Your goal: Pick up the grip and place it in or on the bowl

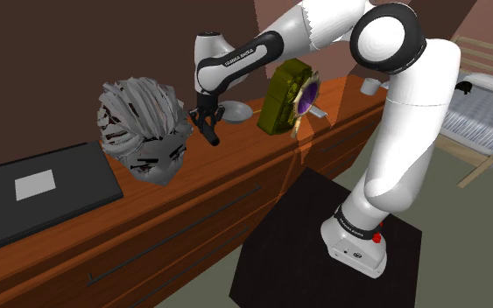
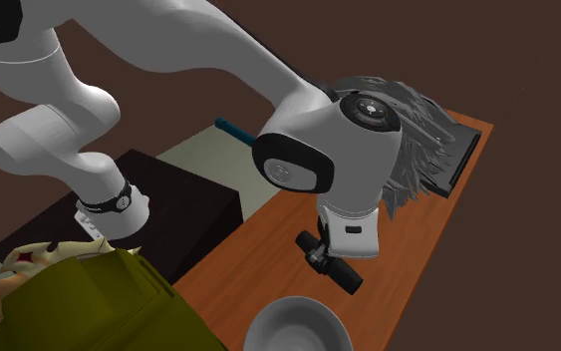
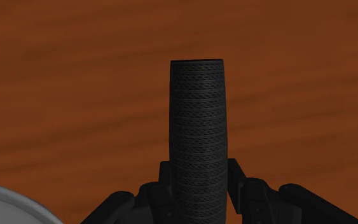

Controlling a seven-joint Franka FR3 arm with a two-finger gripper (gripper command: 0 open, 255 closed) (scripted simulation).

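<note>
The black ribbed grip (image 3: 197,127) sits pinched between the 2 fingers of the gripper (image 3: 199,178), apparently clear of the wooden countertop (image 3: 75,76) beneath. The pickup looks done. The pale bowl (image 2: 298,324) waits near the gripper, lower and off to 1 side. Still to come are a short carry over its rim and a release.

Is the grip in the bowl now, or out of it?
Out. The gripper clasps the grip over the wooden top; the bowl lies apart, beside it.
</note>
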